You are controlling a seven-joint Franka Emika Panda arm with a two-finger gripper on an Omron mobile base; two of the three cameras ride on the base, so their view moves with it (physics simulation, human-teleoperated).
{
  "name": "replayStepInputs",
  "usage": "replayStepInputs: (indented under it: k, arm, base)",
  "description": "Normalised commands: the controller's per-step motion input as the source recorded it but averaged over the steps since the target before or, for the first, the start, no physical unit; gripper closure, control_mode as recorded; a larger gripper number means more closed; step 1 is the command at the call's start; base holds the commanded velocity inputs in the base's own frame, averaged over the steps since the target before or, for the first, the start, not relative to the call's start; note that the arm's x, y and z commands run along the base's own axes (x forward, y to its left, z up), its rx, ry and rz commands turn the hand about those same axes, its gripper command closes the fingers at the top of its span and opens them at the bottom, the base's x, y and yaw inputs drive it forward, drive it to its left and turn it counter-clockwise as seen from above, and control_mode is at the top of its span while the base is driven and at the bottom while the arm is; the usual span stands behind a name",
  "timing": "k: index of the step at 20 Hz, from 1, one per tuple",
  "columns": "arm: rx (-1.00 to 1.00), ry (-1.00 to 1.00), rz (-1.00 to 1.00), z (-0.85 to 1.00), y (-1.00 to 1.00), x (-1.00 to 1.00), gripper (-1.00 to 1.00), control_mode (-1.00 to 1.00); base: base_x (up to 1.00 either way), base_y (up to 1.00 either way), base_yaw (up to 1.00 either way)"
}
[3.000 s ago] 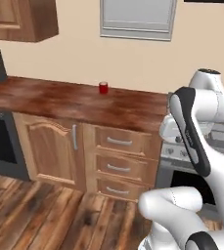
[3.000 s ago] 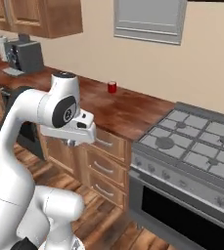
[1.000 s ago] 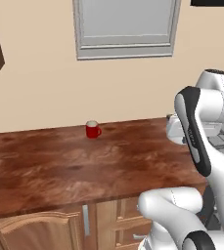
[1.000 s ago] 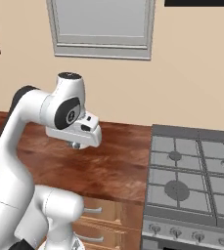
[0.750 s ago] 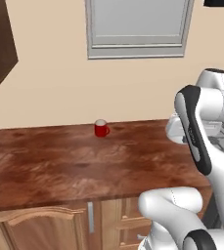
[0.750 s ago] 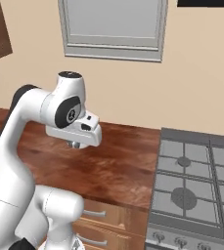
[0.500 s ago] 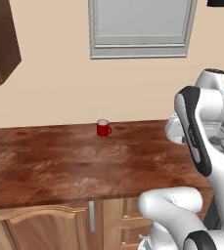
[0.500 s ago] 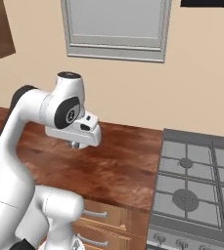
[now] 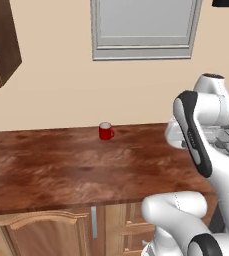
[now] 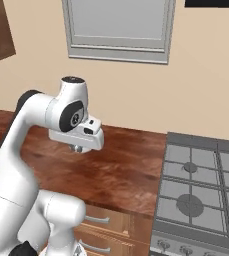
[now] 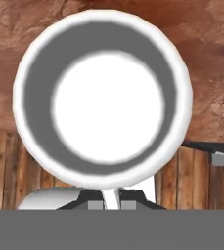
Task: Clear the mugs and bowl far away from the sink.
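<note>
Driving has brought the base right up to the worktop, so both base views have shifted with it. Over the last half second the scene barely changes, and the arm is just starting to move from its tucked pose.

The end effector is pinching the handle of a round white vessel, with a thin strip of that handle between the two dark tips. I take this for the white mug, since its handle can be made out. It hangs in the air over the front edge of the worktop, mouth towards the hand camera. Its inside is bare: grey wall, white bottom, nothing in it.

The red mug stands upright at the back edge of the worktop, close to the wall and under the window. Its handle points towards the stove. Whether it holds anything is too small to tell.

The step in hand looks like setting the carried mug down on this stretch. To do it well:
- Reach inward from the front edge before lowering, so the foot lands fully on wood.
- Keep well apart from the red mug.
- Lower straight down and spread the tips only once the base rests flat, since a grip on the handle may let it tip.
</note>
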Motion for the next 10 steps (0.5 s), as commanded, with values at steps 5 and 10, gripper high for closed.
replayStepInputs:
  k: [5,10]
  arm:
    - [0.00,0.08,0.00,-0.56,0.09,0.76,1.00,-1.00]
    - [0.00,0.01,0.00,-0.54,0.09,0.84,1.00,-1.00]
  base:
    - [0.00,0.00,0.00]
    - [0.00,0.00,0.00]
